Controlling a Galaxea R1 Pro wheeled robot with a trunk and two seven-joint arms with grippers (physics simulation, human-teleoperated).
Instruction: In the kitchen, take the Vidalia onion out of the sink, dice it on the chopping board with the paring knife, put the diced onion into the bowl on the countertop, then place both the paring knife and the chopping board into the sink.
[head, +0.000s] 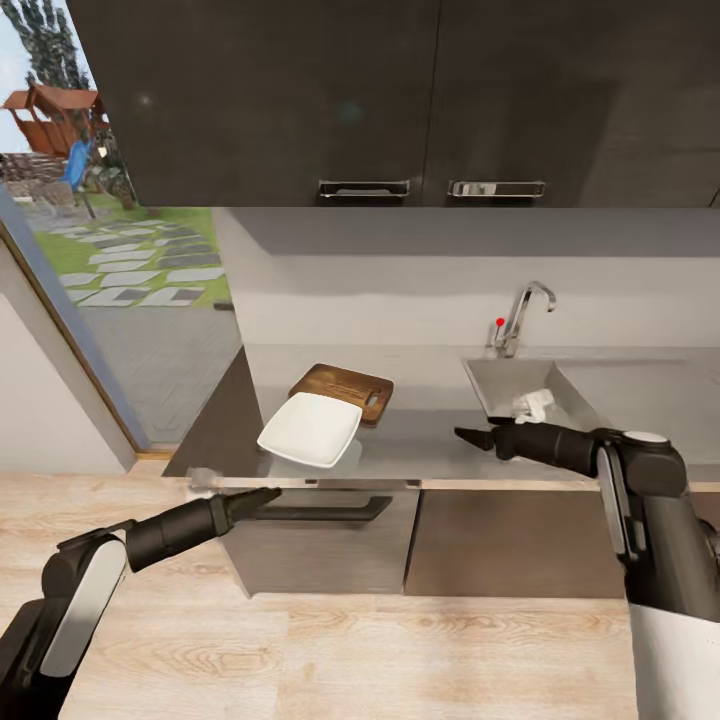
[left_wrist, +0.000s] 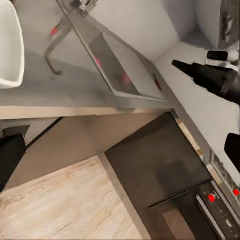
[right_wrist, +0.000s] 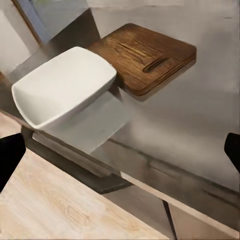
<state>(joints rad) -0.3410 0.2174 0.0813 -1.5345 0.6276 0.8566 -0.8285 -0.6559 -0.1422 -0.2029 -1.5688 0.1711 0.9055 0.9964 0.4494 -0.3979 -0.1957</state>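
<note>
dark upper cabinets (head: 400, 100) and a pale back wall are seen above the countertop (head: 430, 440), the long grey surface that carries the task's things, with a wood-plank floor (head: 330, 650) in front and a garden beyond the glass at the robot's left.

the sink (head: 500, 385) is set into the surface toward the robot's right, under a chrome tap (head: 522, 315) with a red knob. a pale, lumpy shape (head: 533, 403) lies in the basin just beyond the right arm; whether it is the onion cannot be told. if it is, it would be judged light, round and smooth-skinned, liable to roll or slip, so it would best be taken across its widest part with even pressure.

the chopping board (right_wrist: 145, 57) lies flat on the surface left of the sink. it is judged stiff and fairly heavy; an overhanging edge or the slot end would be the place to take hold. the bowl (right_wrist: 65, 92) sits touching the board's near corner, overlapping it and tilted. it is judged hard, glossy and breakable, best held by its flared rim.

whether a slim dark mark on the board is the paring knife (right_wrist: 153, 62) is unclear.

the right gripper (head: 472, 436) hovers over the surface before the sink, and the left gripper (head: 265, 495) below the surface edge; both are spread wide and hold nothing.
</note>
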